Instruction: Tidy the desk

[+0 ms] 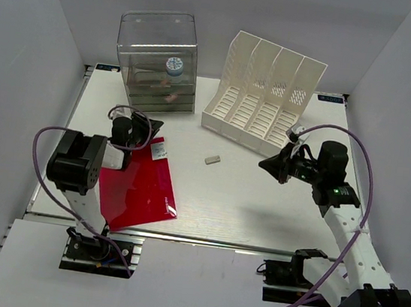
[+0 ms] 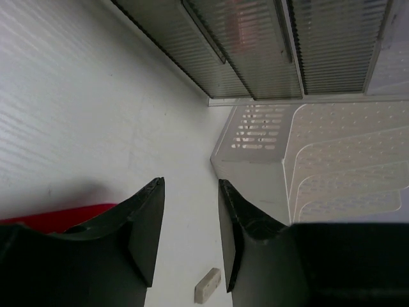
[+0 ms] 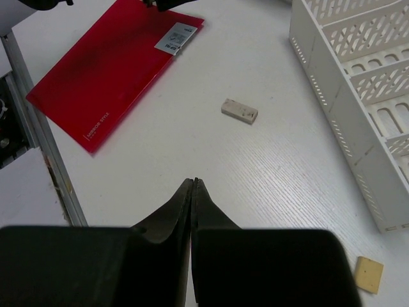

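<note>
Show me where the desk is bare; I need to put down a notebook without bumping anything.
Widest free patch: the desk at its near middle, between the red folder, the small beige block and the right gripper. A narrower strip runs left of the clear drawer box. Crowded: the far edge, with that box and the file rack.

Matt ribbed desk (image 1: pixel 259 206), glossy folder (image 1: pixel 140 189)

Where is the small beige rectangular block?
The small beige block lies near the top view's centre, between the flat red folder on its left and the white slotted file rack behind it.
</note>
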Robot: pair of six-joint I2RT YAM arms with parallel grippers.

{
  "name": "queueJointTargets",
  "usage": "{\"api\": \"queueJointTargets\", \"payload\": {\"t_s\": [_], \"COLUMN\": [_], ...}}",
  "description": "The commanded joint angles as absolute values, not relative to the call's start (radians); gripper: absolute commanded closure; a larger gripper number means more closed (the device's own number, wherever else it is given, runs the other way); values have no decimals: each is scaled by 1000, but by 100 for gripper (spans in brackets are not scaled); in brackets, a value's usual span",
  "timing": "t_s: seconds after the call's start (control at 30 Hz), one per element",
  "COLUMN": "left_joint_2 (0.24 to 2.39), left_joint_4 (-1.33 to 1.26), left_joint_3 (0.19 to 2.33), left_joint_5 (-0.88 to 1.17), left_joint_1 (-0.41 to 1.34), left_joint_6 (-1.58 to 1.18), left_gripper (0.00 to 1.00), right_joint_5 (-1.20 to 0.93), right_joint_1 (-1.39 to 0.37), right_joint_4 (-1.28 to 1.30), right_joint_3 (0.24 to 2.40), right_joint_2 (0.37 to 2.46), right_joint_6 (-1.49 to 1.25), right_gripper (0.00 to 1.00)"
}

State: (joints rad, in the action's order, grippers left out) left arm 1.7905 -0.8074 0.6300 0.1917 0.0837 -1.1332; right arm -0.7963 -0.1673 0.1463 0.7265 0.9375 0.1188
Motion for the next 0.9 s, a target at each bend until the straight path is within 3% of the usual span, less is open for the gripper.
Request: {"api": "queueJointTargets", "payload": {"t_s": [0.0,0.43,0.87], "left_joint_2": [1841,2028,2164], "left_joint_4": [-977,-979,-1158], "left_joint_3": [689,874,926], "left_joint_5": [181,23,-71], "left_joint_1": [74,74,74], "left_joint_6": [-1187,-1235,-1284], "left_gripper": [51,50,57], "right_joint_5": [-816,-804,-793], "right_joint_1": [-160,-164,-164], "right_joint_4": [91,84,84], "right_joint_3": [719,713,712], "right_joint_2": [913,925,940], "right_joint_6": [120,127,132], "right_gripper": [100,100,100]}}
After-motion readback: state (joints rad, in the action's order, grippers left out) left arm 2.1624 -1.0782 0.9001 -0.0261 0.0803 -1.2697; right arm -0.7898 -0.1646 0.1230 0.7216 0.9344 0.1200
